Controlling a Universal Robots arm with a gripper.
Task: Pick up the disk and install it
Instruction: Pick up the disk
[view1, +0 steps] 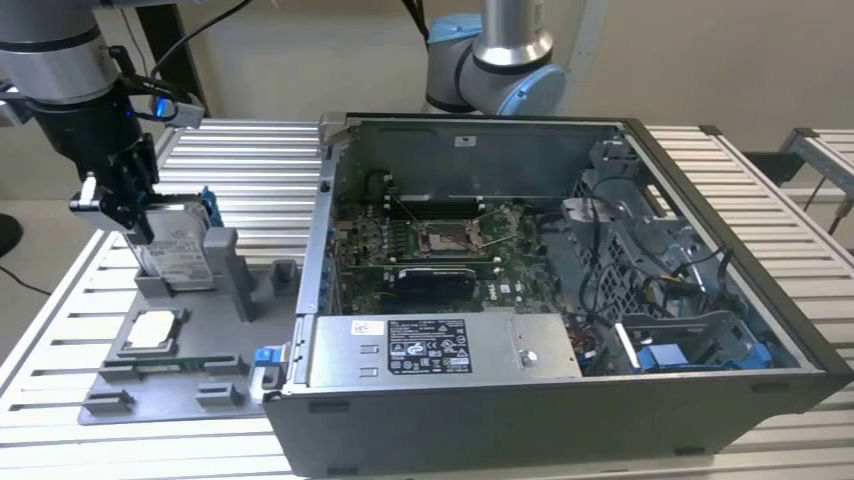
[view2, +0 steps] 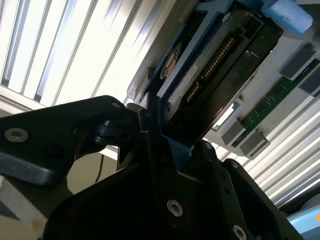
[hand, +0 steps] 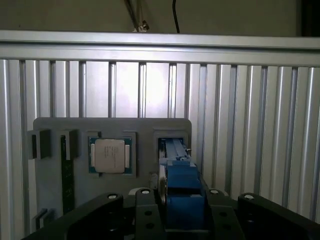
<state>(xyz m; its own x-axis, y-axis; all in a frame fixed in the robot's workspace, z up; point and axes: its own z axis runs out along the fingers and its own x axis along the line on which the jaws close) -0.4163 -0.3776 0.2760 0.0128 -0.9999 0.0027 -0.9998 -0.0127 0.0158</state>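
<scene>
The disk (view1: 178, 250), silver-grey with a white label and a blue bracket, stands on edge in a slot of the grey fixture plate (view1: 160, 395), at the exterior view's left. My gripper (view1: 134, 222) comes down on its top edge. In the first wrist view the black fingers (hand: 145, 205) sit tight on either side of the disk's blue bracket (hand: 182, 182). In the second wrist view the gripper (view2: 165, 137) clamps the near end of the disk (view2: 215, 65), whose dark underside and connector row show.
An open computer case (view1: 467, 125) lies to the exterior view's right, with a motherboard, a silver box with a black label (view1: 427, 345) and a blue drive bay (view1: 694, 355). A small square chip (hand: 110, 155) and a memory stick (hand: 65, 175) rest on the fixture. Another arm's joint shows behind the case.
</scene>
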